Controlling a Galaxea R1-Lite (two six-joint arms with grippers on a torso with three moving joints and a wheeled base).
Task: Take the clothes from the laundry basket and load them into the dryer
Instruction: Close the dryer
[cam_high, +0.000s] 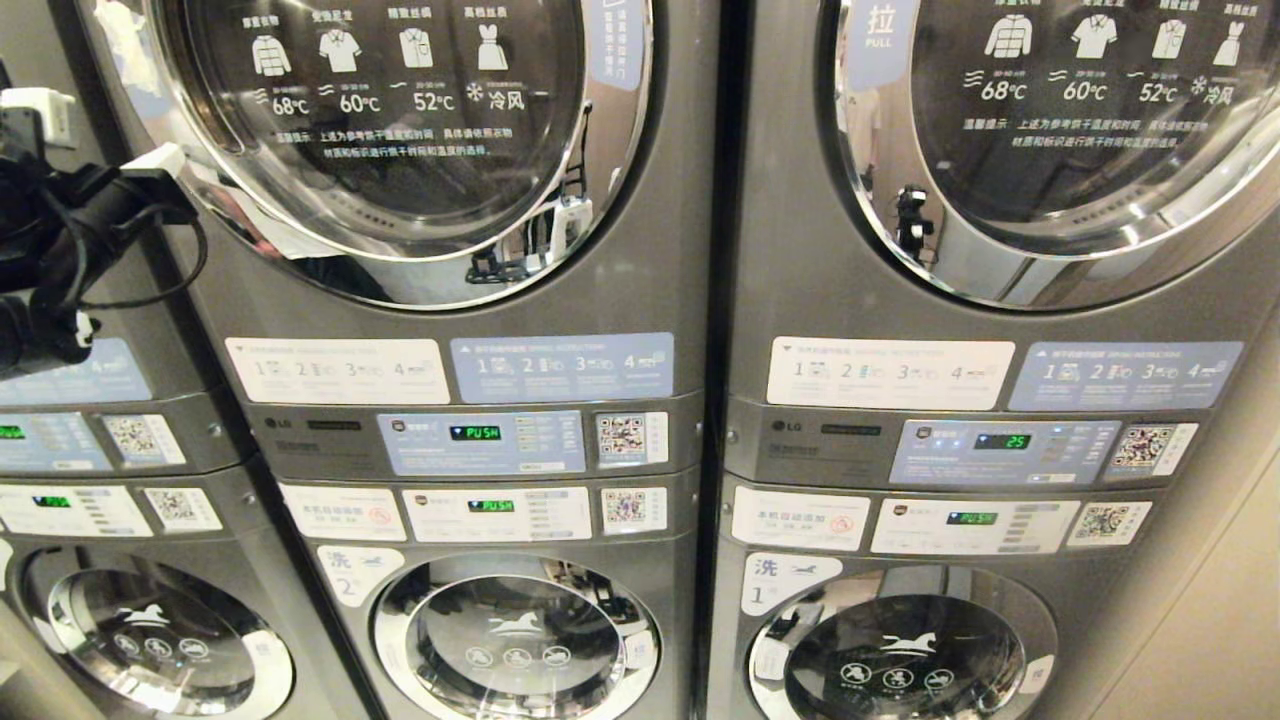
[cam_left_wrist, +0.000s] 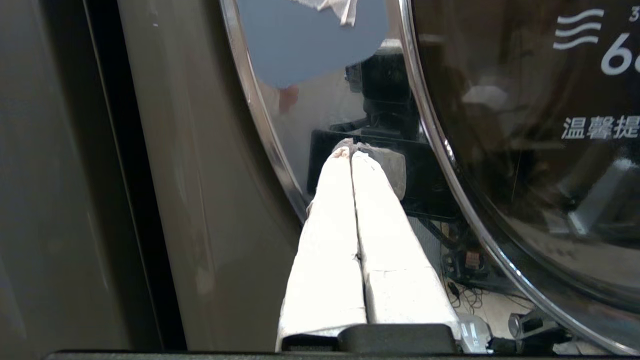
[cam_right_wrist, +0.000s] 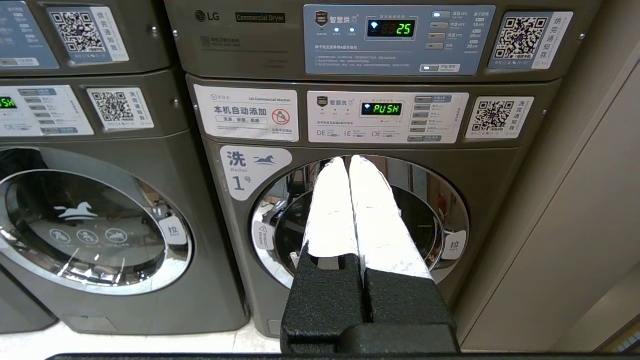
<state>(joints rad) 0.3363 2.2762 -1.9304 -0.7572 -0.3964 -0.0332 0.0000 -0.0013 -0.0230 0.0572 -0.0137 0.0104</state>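
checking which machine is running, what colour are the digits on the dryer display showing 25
Green digits on the black dryer display, clearest in the right wrist view.

Stacked grey metal laundry machines (cam_high: 700, 300) with round chrome-ringed glass doors fill the room; a plain beige wall panel (cam_right_wrist: 585, 210) stands beside them, pale tiled floor (cam_right_wrist: 125, 345) below

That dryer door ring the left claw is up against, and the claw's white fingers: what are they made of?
The dryer door ring looks like polished chrome-finish metal, or plated plastic: it mirrors the room. The left claw has fingers wrapped in matte white tape or fabric, judging by seams and frayed tips; what lies underneath is hidden.
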